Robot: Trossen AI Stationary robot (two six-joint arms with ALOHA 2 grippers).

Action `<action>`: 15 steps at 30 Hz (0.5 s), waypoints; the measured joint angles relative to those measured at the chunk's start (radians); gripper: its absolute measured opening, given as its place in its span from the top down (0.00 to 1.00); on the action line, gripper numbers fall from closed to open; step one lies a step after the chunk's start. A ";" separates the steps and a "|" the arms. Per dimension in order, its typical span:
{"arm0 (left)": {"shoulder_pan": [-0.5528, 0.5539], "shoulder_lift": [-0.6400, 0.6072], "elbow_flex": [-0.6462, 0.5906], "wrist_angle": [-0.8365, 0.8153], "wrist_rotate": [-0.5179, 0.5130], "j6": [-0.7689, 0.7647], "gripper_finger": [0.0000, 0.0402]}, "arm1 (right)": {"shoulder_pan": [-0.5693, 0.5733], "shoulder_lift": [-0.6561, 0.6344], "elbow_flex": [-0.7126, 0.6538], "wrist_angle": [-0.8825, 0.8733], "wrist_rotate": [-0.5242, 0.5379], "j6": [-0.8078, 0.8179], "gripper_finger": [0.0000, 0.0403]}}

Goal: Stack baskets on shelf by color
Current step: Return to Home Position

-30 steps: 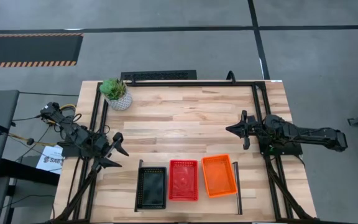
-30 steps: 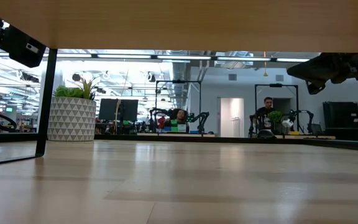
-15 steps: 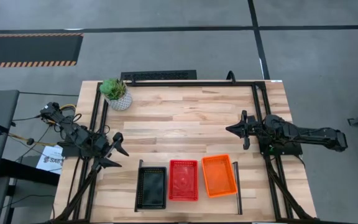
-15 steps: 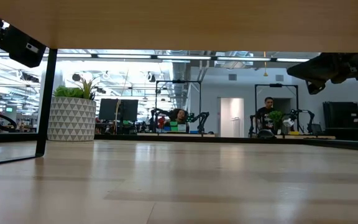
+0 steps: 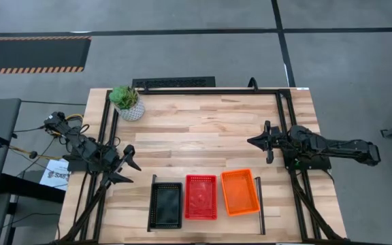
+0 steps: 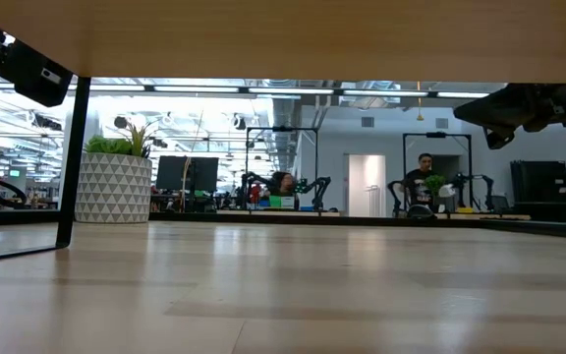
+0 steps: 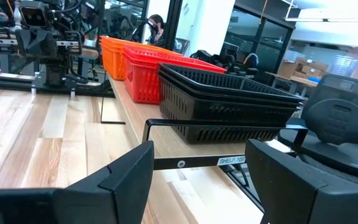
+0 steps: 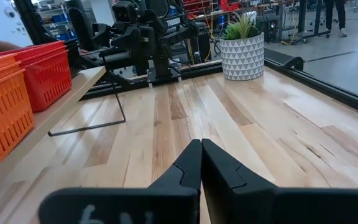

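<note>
Black plastic mesh baskets (image 5: pixel 165 205), red baskets (image 5: pixel 201 197) and orange baskets (image 5: pixel 240 192) sit abreast on the light wooden plank shelf (image 7: pixel 137 117), long axes across it. Left gripper (image 5: pixel 133 171) fingers apart; right gripper (image 5: pixel 253 141) fingers together, empty.

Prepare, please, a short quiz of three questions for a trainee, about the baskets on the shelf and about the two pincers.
1. True or false: the left pincer holds a basket.
2. Which colour of stack stands between the black stack and the orange stack on the shelf?
3. Fill in: the fingers of the right pincer are ___ (open or shut).

Key: 1 false, it is open and empty; 2 the red stack; 3 shut.
</note>
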 joint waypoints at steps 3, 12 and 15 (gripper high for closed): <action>0.000 0.000 0.000 0.000 0.000 0.000 0.40 | 0.000 0.000 0.000 0.000 0.000 0.000 0.92; 0.000 0.000 0.000 0.000 0.000 0.000 0.40 | 0.000 0.000 0.000 0.000 0.000 0.000 0.92; 0.000 0.000 0.000 0.000 0.000 0.000 0.40 | 0.000 0.000 0.000 0.000 0.000 0.000 0.92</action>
